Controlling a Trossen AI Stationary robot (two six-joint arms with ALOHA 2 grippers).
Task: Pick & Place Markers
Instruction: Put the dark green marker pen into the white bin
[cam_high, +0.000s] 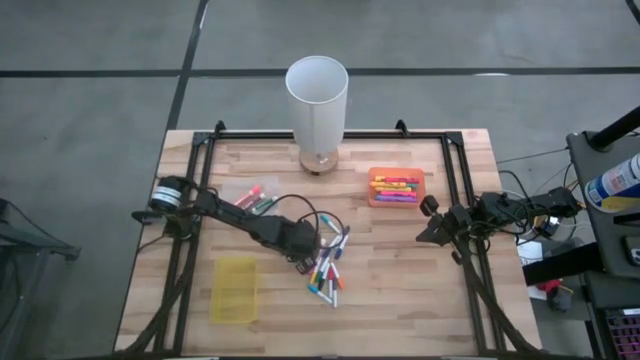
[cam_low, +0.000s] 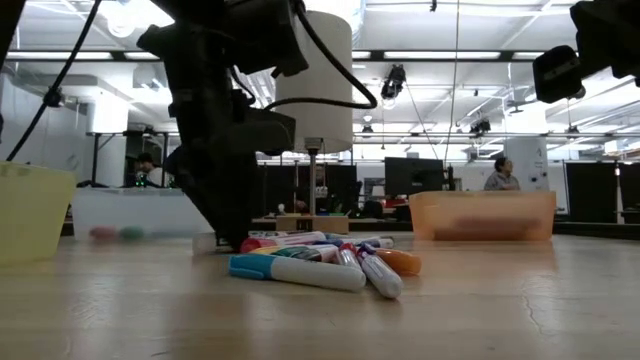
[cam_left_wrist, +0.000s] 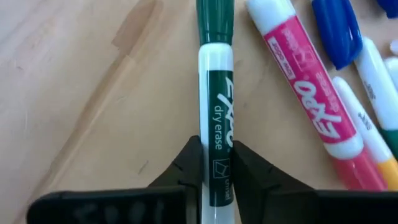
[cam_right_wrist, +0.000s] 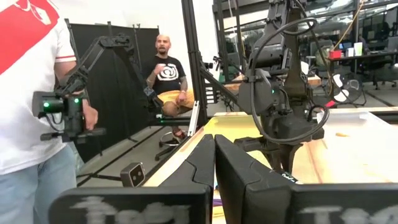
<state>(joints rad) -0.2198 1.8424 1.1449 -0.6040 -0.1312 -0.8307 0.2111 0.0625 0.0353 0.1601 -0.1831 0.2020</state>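
A green marker (cam_left_wrist: 216, 118) lay on the wooden table (cam_left_wrist: 81, 93) between the closed-in fingers (cam_left_wrist: 186, 165) of the left gripper (cam_left_wrist: 216, 163), which pinched its white barrel. Just beside that gripper, on the right arm's side, lay the loose pile of markers (cam_high: 328, 268), a pink one (cam_left_wrist: 308, 99) nearest. Well apart, the right gripper (cam_right_wrist: 214, 163) waited above the table, fingers pressed together, holding nothing.
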